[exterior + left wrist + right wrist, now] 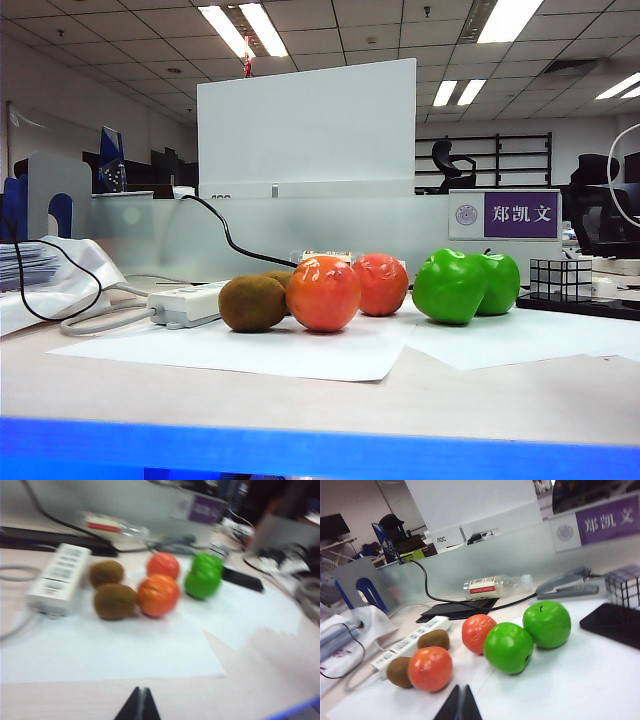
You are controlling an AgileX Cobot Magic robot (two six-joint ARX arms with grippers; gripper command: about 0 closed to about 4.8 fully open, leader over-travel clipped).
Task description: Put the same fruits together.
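The fruits sit in a row on white paper. Two brown kiwis (252,303) (281,279) are on the left, two orange-red fruits (323,293) (381,283) in the middle, two green apples (450,287) (499,282) on the right. In the left wrist view the kiwis (114,601) (106,573), orange-red fruits (158,595) (163,565) and apples (202,581) lie well ahead of my left gripper (140,690), which is shut and empty. My right gripper (460,688) is shut and empty too, short of an orange-red fruit (430,668), a kiwi (399,671) and an apple (508,647). Neither gripper shows in the exterior view.
A white power strip (186,303) with its cable lies left of the kiwis. A black-and-white grid cube (560,278) stands on a black pad at the right. A plastic bottle (497,586) and a stapler (567,583) lie behind the fruits, before the grey partition (300,230).
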